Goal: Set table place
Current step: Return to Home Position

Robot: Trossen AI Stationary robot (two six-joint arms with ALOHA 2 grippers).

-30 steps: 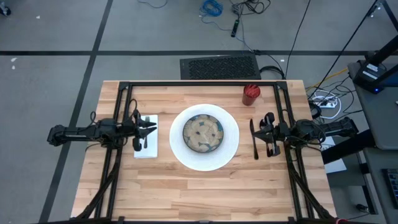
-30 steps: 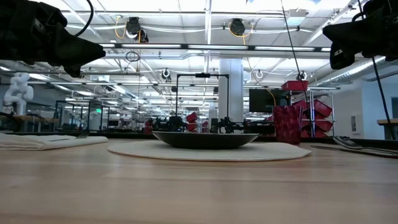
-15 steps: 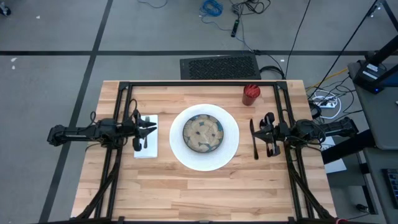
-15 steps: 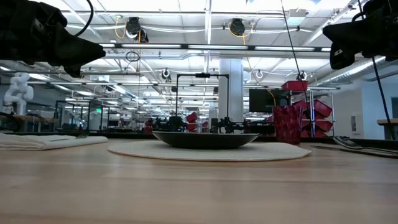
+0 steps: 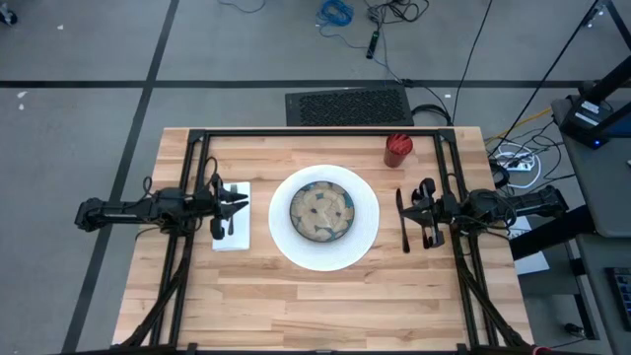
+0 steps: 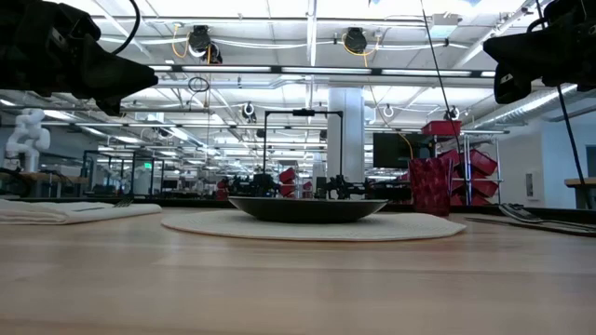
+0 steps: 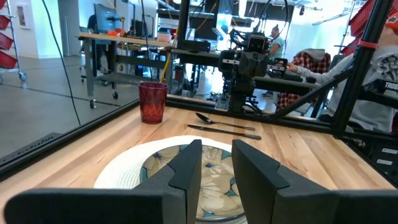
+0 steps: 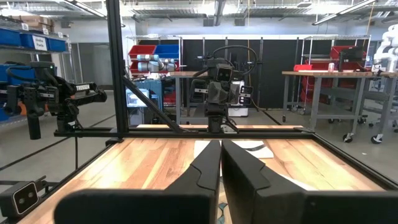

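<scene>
On the table a patterned bowl sits in the middle of a round white placemat. A red cup stands at the far right. A white napkin lies left of the placemat. A dark knife and a spoon lie right of it. My left gripper hovers level above the napkin, open and holding nothing. My right gripper hovers level above the spoon, shut and holding nothing.
A black tube frame runs along the far edge of the table and down both sides under the arms. The near half of the table is bare wood. A dark utensil lies on the napkin. A person shows in the room beyond the table.
</scene>
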